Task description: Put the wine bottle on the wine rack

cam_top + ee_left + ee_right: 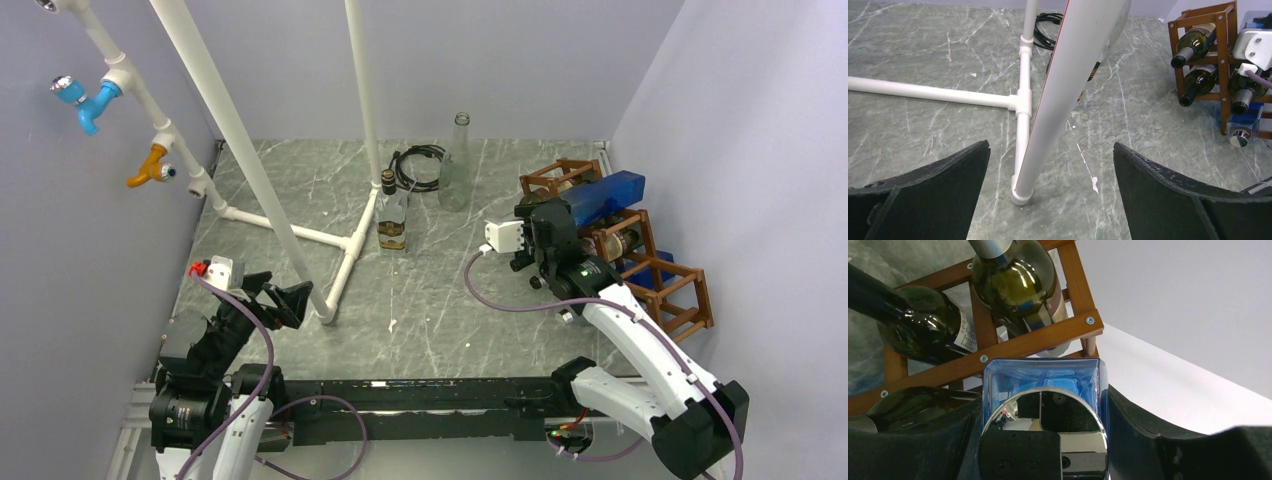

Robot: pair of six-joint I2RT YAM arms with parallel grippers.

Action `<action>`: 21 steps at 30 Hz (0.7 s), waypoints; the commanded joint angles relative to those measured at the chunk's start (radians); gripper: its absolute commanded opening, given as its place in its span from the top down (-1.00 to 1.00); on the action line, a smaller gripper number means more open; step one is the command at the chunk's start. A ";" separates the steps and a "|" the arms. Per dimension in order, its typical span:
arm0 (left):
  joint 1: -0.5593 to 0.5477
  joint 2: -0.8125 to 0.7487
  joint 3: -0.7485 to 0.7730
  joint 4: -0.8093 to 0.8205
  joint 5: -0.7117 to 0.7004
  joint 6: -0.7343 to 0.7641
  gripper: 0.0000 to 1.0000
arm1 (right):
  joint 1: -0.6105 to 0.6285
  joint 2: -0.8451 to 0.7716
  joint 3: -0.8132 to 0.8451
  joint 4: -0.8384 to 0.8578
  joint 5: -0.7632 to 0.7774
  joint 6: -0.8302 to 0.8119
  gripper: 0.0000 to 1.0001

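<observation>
My right gripper is shut on a blue square wine bottle with a chrome cap, holding it level against the upper cells of the reddish-brown wine rack at the right wall. In the right wrist view the bottle sits between my fingers, its far end right against a rack bar. Dark wine bottles lie in the cells. My left gripper is open and empty at the near left; in its wrist view the rack is far right.
A white pipe frame stands on the left half of the table, with one leg foot between my left fingers. A small clear bottle with a black-and-gold label, a clear empty bottle and a black cable coil are at the back.
</observation>
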 commanded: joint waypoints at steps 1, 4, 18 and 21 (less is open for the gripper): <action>-0.003 0.003 0.004 0.046 -0.001 -0.004 -0.99 | -0.003 -0.019 -0.049 0.043 0.053 0.001 0.99; -0.003 -0.003 0.004 0.045 -0.003 -0.005 -0.99 | -0.005 -0.030 -0.081 0.052 0.038 -0.010 0.97; -0.009 -0.009 0.005 0.041 -0.009 -0.004 -0.99 | -0.005 -0.019 -0.117 0.066 0.054 -0.015 -0.46; -0.009 -0.009 0.005 0.040 -0.010 -0.005 -0.99 | -0.005 -0.027 -0.125 0.068 0.056 -0.015 -0.62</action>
